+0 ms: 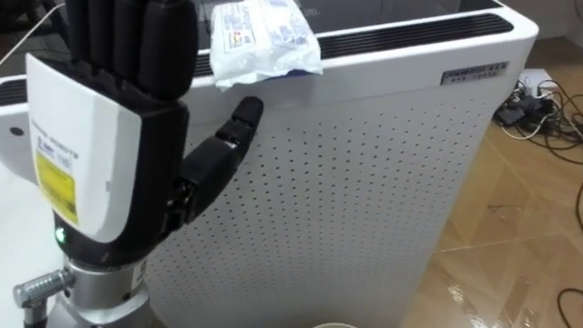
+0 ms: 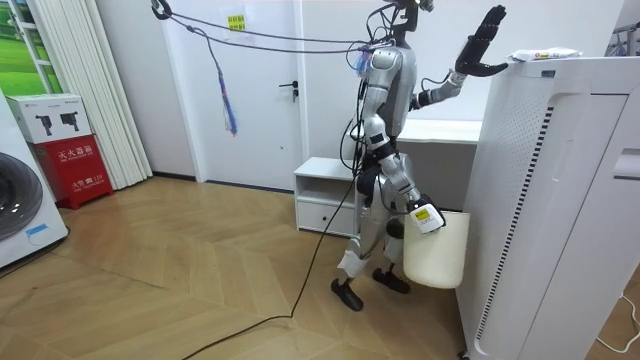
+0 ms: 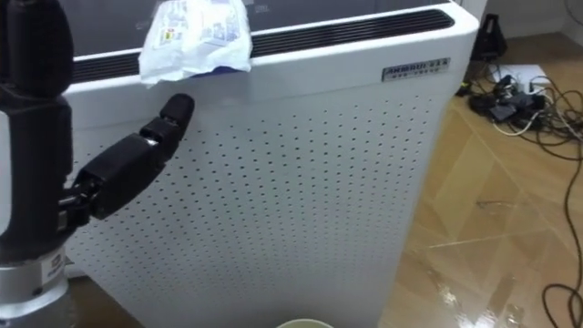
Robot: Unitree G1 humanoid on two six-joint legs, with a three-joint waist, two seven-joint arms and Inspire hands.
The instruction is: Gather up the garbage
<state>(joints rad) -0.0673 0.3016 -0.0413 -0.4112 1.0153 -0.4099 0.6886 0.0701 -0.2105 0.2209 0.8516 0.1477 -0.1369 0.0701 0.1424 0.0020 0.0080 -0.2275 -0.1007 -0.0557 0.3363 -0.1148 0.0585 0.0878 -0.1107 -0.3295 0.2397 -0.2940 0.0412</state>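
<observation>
Looming closest to the lens, the left robot hand is hovering upright against the front of the air purifier, fingers straight and spread from the thumb, clasping nothing. Just beyond its thumb tip, a crumpled plastic wrapper is lying on the air purifier's top front edge, one corner drooping over the lip. It is looking light, thin and crinkly, probably slippery but not fragile, so pinching that overhanging corner seems the surest hold. Low beside the air purifier's front, a white bin is hanging at the right robot hand; how that hand is set on it cannot be told, and the bin's inside is staying hidden.
</observation>
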